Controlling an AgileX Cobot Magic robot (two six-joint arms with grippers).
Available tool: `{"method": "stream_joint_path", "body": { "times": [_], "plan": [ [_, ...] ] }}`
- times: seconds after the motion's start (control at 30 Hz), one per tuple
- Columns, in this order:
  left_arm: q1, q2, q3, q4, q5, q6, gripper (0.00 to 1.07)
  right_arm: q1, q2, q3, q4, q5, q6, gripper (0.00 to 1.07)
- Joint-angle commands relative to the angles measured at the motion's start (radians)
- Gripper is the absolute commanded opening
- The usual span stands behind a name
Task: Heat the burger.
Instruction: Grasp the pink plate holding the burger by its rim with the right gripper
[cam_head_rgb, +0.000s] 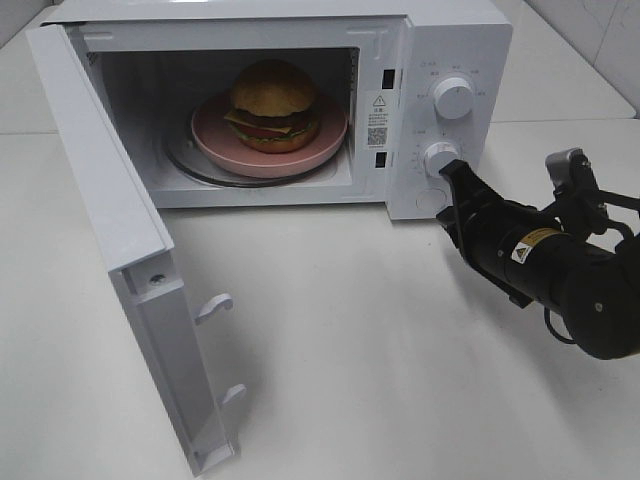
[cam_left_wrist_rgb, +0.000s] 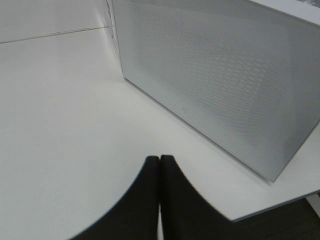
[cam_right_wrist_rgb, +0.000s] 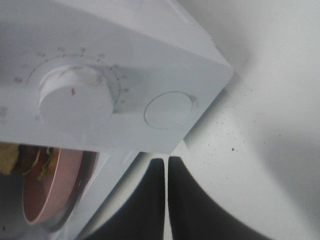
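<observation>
The burger (cam_head_rgb: 273, 105) sits on a pink plate (cam_head_rgb: 215, 143) inside the white microwave (cam_head_rgb: 450, 40), whose door (cam_head_rgb: 110, 200) stands wide open to the left. A slice of the burger (cam_right_wrist_rgb: 31, 160) and plate (cam_right_wrist_rgb: 57, 182) also shows in the right wrist view. My right gripper (cam_head_rgb: 447, 172) is shut and empty, its tips just in front of the control panel, below the lower knob (cam_head_rgb: 440, 157) and beside the round button (cam_head_rgb: 430, 200). That right gripper (cam_right_wrist_rgb: 166, 160) points below the button (cam_right_wrist_rgb: 168, 110). My left gripper (cam_left_wrist_rgb: 159, 157) is shut and empty over the table.
The microwave's perforated panel (cam_left_wrist_rgb: 215, 75) stands close ahead of the left gripper. The table edge (cam_left_wrist_rgb: 280, 206) runs nearby. An upper knob (cam_head_rgb: 454, 98) sits above the lower one (cam_right_wrist_rgb: 75, 100). The open door reaches toward the table's front.
</observation>
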Motion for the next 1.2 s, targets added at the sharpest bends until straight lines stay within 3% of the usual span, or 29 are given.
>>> {"method": "stream_joint_path", "body": {
  "times": [0.03, 0.23, 0.63, 0.7, 0.97, 1.03, 1.13, 1.2],
  "plan": [
    [0.003, -0.022, 0.003, -0.003, -0.013, 0.000, 0.00, -0.004, -0.015, 0.003, -0.084, -0.042, -0.082, 0.03],
    [0.003, -0.022, 0.003, -0.003, -0.013, 0.000, 0.00, -0.004, -0.015, 0.002, -0.176, -0.141, -0.294, 0.04],
    [0.003, -0.022, 0.003, -0.003, -0.013, 0.000, 0.00, -0.004, -0.030, 0.002, -0.257, -0.068, -0.594, 0.06],
    [0.003, -0.022, 0.003, -0.003, -0.013, 0.000, 0.00, -0.004, -0.069, 0.002, -0.259, 0.008, -0.705, 0.07],
    [0.003, -0.022, 0.003, -0.003, -0.013, 0.000, 0.00, -0.004, -0.137, 0.000, -0.317, 0.178, -0.758, 0.08],
    [0.003, -0.022, 0.003, -0.003, -0.013, 0.000, 0.00, -0.004, -0.174, -0.026, -0.451, 0.370, -0.718, 0.08],
    [0.003, -0.022, 0.003, -0.003, -0.013, 0.000, 0.00, -0.004, -0.182, -0.039, -0.500, 0.434, -0.695, 0.08],
    [0.003, -0.022, 0.003, -0.003, -0.013, 0.000, 0.00, -0.003, -0.200, -0.079, -0.636, 0.618, -0.599, 0.08]
  ]
}}
